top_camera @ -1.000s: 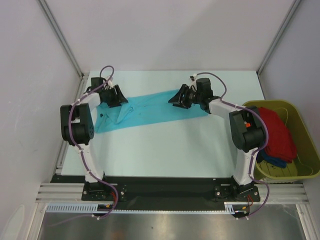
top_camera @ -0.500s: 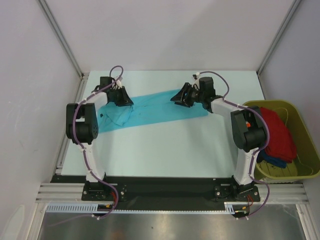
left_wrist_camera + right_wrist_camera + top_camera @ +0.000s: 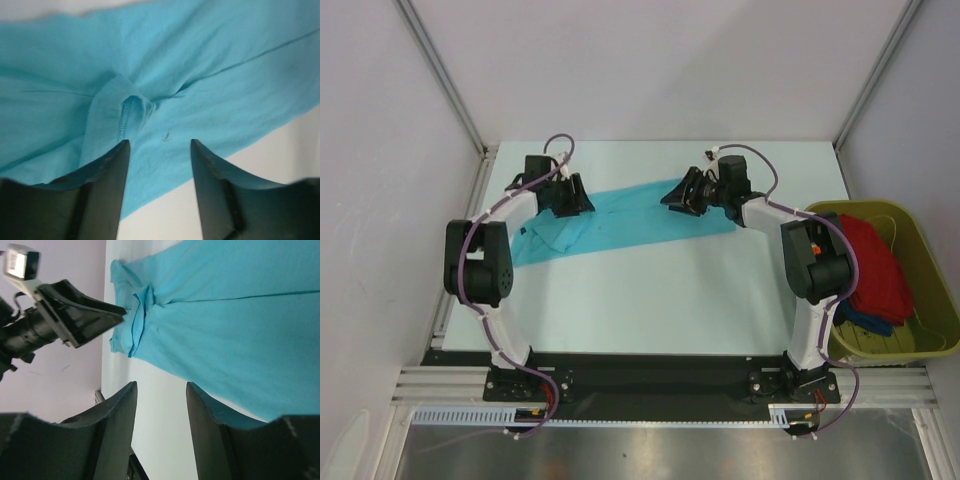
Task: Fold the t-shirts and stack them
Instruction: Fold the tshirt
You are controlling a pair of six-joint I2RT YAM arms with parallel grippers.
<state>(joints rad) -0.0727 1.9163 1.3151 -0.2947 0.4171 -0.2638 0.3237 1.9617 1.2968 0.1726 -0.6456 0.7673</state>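
Left fingers (image 3: 116,165): apart and gripping nothing, tips low over the turquoise shirt (image 3: 225,75). A puckered ridge with a stitched hem (image 3: 125,112) rises at 11 o'clock of the gap between them.
Right fingers (image 3: 210,430): apart and holding nothing, hanging where the turquoise shirt's (image 3: 225,315) edge meets the bare worktop (image 3: 160,405).
Across the cloth: in the right wrist view the left fingers (image 3: 95,315) show at 10 o'clock, their tip at the bunched end of the cloth.
Seen from above: the left fingers (image 3: 572,196) and right fingers (image 3: 678,194) both sit on the 12 o'clock edge of the turquoise shirt (image 3: 620,220), well apart and pointing towards each other.
Turquoise shirt: spread as one long band over the far half of the worktop (image 3: 650,290), running from 8 o'clock to 2 o'clock, with rumpled folds at 6 o'clock of the left fingers.
Tub (image 3: 932,285): olive green, at 3 o'clock just beside the worktop's right edge.
Inside the tub: a red shirt (image 3: 875,260) lies heaped on top, and a blue shirt (image 3: 865,322) peeks out from under it on the 6 o'clock side.
Arms: both reach out from their bases at 6 o'clock.
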